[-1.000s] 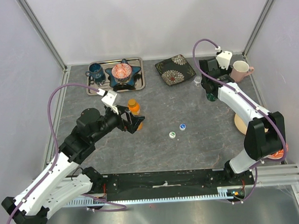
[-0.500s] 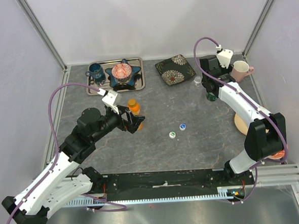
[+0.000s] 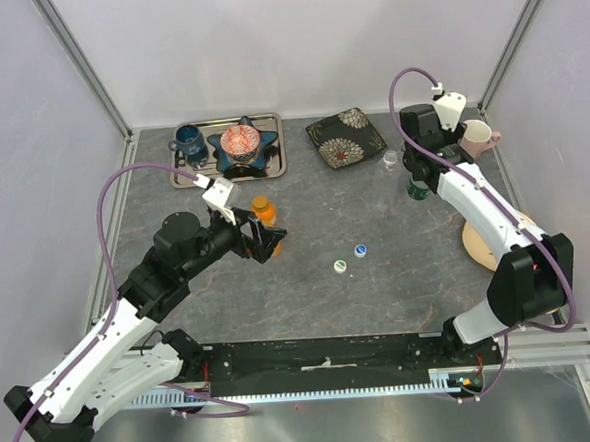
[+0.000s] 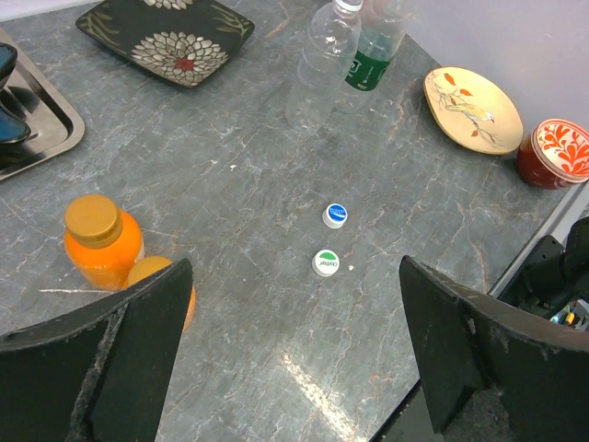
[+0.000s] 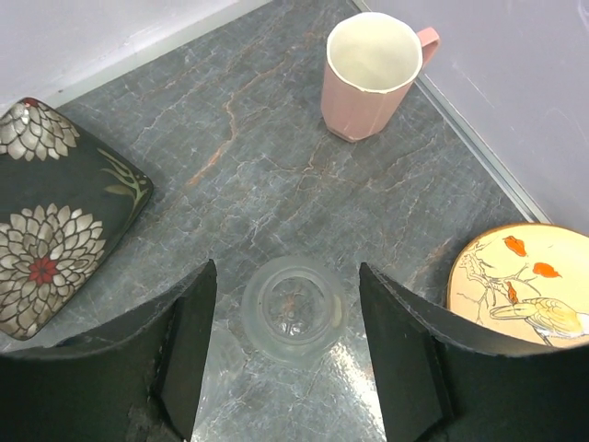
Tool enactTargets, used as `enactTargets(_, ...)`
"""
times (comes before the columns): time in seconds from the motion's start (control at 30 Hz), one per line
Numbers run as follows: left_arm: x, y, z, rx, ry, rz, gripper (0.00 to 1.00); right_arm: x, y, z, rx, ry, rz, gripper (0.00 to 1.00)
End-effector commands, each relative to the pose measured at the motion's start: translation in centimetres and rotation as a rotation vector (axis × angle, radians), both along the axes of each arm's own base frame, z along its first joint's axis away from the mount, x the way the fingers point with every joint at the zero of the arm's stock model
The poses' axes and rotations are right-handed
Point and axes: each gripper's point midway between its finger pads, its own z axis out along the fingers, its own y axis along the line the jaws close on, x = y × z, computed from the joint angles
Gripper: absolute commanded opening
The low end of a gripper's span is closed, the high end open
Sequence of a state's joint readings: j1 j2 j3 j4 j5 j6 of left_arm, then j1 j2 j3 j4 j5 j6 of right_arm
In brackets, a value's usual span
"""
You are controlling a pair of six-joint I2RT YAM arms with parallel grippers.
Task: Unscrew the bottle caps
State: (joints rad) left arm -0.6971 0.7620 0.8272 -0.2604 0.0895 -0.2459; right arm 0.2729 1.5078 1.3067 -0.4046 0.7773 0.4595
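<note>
Far left on the table (image 3: 311,310): steel tray (image 3: 277,167) carrying blue mug (image 3: 187,142) and star-shaped dish (image 3: 241,144) with a red-patterned bowl inside. Just near of the tray, upright orange bottle (image 3: 264,210), orange cap on. Right beside it, second orange bottle (image 4: 156,274), mostly hidden behind a finger in the left wrist view; cannot tell whether capped.

At those bottles, left gripper (image 3: 264,243), well above the table, released, fingers (image 4: 138,341) spread wide, grasping nothing. Both orange bottles by its left finger, not held.

Middle of the table, well right of the orange bottles: two loose caps lying flat, green cap (image 3: 340,265) nearer, blue cap (image 3: 360,249) just beyond and to the right, close together but apart.

Far middle: black floral plate (image 3: 345,138). Right of it, clear bottle (image 3: 389,159) and green-label bottle (image 3: 416,188), upright, side by side.

Over that pair, right gripper (image 5: 287,269), pointing more level than down, released, fingers (image 5: 189,350) either side of one open bottle mouth (image 5: 293,311), gaps on both sides, no contact. Cannot tell from the wrist view which of the two bottles.

Far right: pink mug (image 3: 475,138), upright. Nearer along the right edge, bird plate (image 4: 472,109), partly under the right arm in the top view, then red bowl (image 4: 555,152) just beside it.
</note>
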Motion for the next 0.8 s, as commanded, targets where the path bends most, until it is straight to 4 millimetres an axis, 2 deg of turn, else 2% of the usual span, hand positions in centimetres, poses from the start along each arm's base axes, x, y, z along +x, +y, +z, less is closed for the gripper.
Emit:
enactTargets(0.0, -0.3, -0.3, 1.0, -0.038, -0.001, -0.011, 0.99, -0.6, 0.1, 6.6, 0.050, -0.132, 0.012, 0.70)
enactTargets(0.07, -0.1, -0.1, 1.2, -0.034, -0.007, -0.001, 0.99, -1.3, 0.2, 10.2, 0.082, -0.212, 0.024, 0.71)
enactTargets(0.1, -0.1, 0.0, 1.4, -0.032, -0.011, 0.006, 0.99, -1.8, 0.3, 11.3, 0.091, -0.228, 0.032, 0.71)
enactTargets(0.13, 0.0, 0.2, 1.5, -0.028, -0.013, 0.013, 0.99, -2.8, 0.8, 13.3, 0.112, -0.277, 0.055, 0.71)
enactTargets(0.2, 0.3, 1.0, 2.1, -0.026, -0.030, 0.059, 0.99, -3.7, 2.7, 15.8, 0.142, -0.335, 0.154, 0.72)
enactTargets(0.23, 0.5, 1.4, 2.4, -0.026, -0.038, 0.084, 0.99, -5.0, 4.5, 17.6, 0.169, -0.384, 0.240, 0.72)
enactTargets(0.27, 1.2, 2.6, 2.6, -0.021, -0.047, 0.161, 0.99, -5.4, 5.9, 17.7, 0.183, -0.391, 0.310, 0.72)
enactTargets(0.33, 1.5, 4.5, 2.9, -0.017, -0.057, 0.255, 0.99, -7.0, 10.4, 19.3, 0.263, -0.438, 0.545, 0.73)
enactTargets(0.37, 2.1, 6.2, 2.9, -0.012, -0.061, 0.356, 0.99, -7.5, 12.1, 18.5, 0.292, -0.423, 0.623, 0.73)
enactTargets(0.43, 2.0, 8.4, 3.1, -0.009, -0.068, 0.450, 1.00, -9.2, 17.2, 18.2, 0.388, -0.407, 0.837, 0.73)
enactTargets(0.47, 2.1, 9.8, 3.3, -0.006, -0.076, 0.524, 1.00, -9.7, 19.1, 16.8, 0.408, -0.366, 0.904, 0.73)
enactTargets(0.5, 2.0, 10.6, 3.0, 0.009, -0.067, 0.553, 1.00, -10.4, 21.0, 16.5, 0.427, -0.349, 0.974, 0.73)
enactTargets(0.53, 1.8, 11.3, 3.5, 0.003, -0.071, 0.583, 1.00, -11.5, 24.0, 15.0, 0.429, -0.296, 1.052, 0.74)
enactTargets(0.6, 1.8, 12.8, 3.5, 0.011, -0.056, 0.662, 1.00, -12.4, 26.9, 13.2, 0.405, -0.251, 1.123, 0.75)
enactTargets(0.63, 1.6, 13.3, 3.6, 0.024, -0.046, 0.682, 1.00, -12.9, 29.1, 11.2, 0.364, -0.198, 1.151, 0.75)
enactTargets(0.7, 1.5, 13.9, 3.6, 0.044, -0.034, 0.709, 1.00, -13.3, 31.2, 9.4, 0.320, -0.153, 1.179, 0.77)
enactTargets(0.73, 1.4, 14.0, 3.8, 0.046, -0.030, 0.715, 1.00, -13.7, 33.0, 7.3, 0.298, -0.101, 1.203, 0.77)
enactTargets(0.77, 1.2, 14.3, 3.3, 0.064, -0.015, 0.719, 1.00, -13.6, 33.6, 6.4, 0.277, -0.087, 1.194, 0.77)
